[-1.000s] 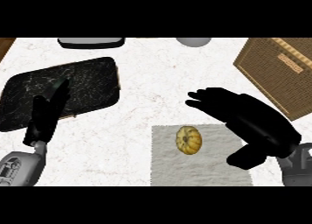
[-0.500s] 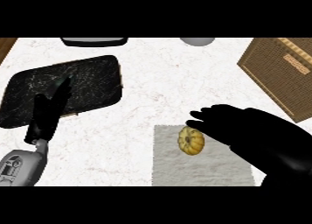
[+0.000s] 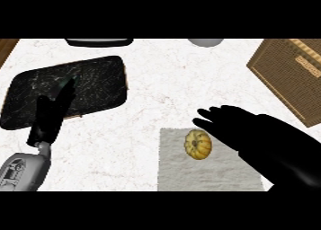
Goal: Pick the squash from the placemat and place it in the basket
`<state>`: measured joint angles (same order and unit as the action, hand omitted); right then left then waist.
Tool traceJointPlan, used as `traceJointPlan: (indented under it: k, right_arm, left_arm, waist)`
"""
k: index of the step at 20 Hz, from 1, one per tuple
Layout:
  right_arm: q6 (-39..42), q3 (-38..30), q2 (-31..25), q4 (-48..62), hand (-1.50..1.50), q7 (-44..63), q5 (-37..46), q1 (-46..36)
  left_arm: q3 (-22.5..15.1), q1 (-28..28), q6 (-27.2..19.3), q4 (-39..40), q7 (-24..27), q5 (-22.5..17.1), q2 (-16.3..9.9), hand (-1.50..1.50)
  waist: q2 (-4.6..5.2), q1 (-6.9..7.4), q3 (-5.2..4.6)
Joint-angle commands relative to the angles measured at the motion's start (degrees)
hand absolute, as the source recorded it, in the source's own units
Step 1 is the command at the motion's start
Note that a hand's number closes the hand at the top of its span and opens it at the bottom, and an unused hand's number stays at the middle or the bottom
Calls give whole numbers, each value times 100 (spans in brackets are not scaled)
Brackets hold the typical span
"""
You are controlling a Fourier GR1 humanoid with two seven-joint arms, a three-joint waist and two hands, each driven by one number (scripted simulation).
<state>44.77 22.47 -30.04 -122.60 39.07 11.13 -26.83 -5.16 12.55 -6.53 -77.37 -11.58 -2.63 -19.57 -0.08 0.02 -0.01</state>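
The squash is seen lying on the placemat, just to the left of the right hand. It is squat and round. The right hand is much nearer than the left hand. Its fingers are held out almost straight, and nothing is held yet. The basket is found beyond that hand.

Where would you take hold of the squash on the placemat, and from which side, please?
Around its round, ribbed body, across the narrower width, coming from above and the right. The squash lies flat on the placemat with open cloth on both sides, and the right hand already hovers just beside it with fingers spread, so thumb and fingers could likely close over it from there.
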Motion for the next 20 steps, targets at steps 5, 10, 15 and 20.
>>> traceJointPlan:
  k: [5,10,15,20]
  right_arm:
    - [-140,160,592,577,-150,-708,1362,108]
    - [-260,164,611,1152,-150,-1507,1882,501]
    - [-535,389,891,1308,-150,-1881,2621,774]
    - [-1152,404,882,1993,-150,-2754,3217,947]
  left_arm:
    - [-151,-110,-224,-481,-366,440,406,0]
    - [-12,-111,-24,-460,-329,463,436,0]
    - [340,62,220,-184,-290,471,324,0]
    - [675,142,654,460,335,318,209,0]
  waist:
    - [6,39,3]
    - [11,39,5]
    - [7,12,3]
    - [17,-1,2]
